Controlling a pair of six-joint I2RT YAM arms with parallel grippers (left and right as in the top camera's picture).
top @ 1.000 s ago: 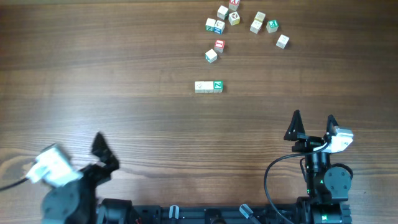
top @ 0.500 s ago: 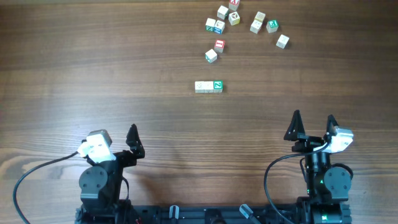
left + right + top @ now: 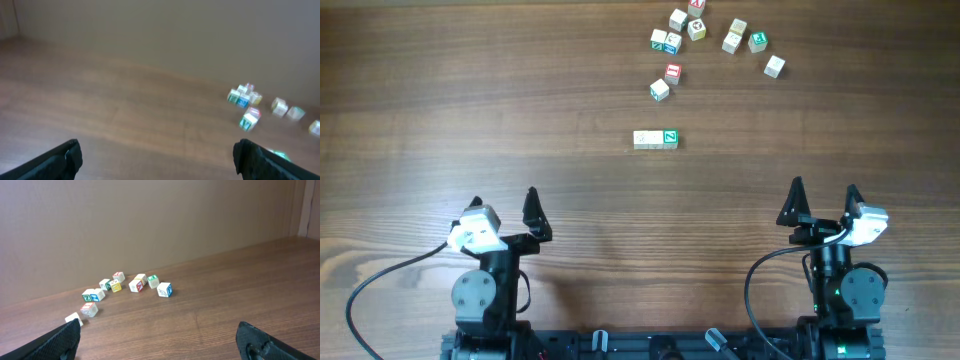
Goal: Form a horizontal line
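While the left gripper [image 3: 502, 212] and the right gripper [image 3: 824, 200] are hanging over the near edge of the table [image 3: 440, 110], I'm reading the horizontal line [image 3: 655, 139] as lying mid-table. It's sitting a bit right of centre, well apart from both grippers and just below the loose cubes [image 3: 672, 72]. It's showing as 3 pale cubes touching side by side, w/ the green-marked cube [image 3: 670, 138] at the right end.

I'm judging these to be light, stiff wooden blocks: not fragile, not going to deform. Faces are looking smooth tho, and w/ so little weight a brushing finger is likely going to skid or spin one. A nudge at either end is prob going to break the row's contact.

For extending the line, I'm planning on taking a loose cube across 2 opposite flat sides, fingers square to the faces, not on corners. I'm favouring the outer cubes of the cluster, where neighbours aren't crowding the fingers.

Counting in the overhead view:
- 3 cubes in the row.
- 11 loose beyond it, one being cut by the top edge.
- 14 total.

The right wrist view is also giving me 11 loose, w/ the row out of its frame.

Both grippers are showing fingers spread wide w/ nothing btwn them. The left wrist view is blurring too much for reading marks.
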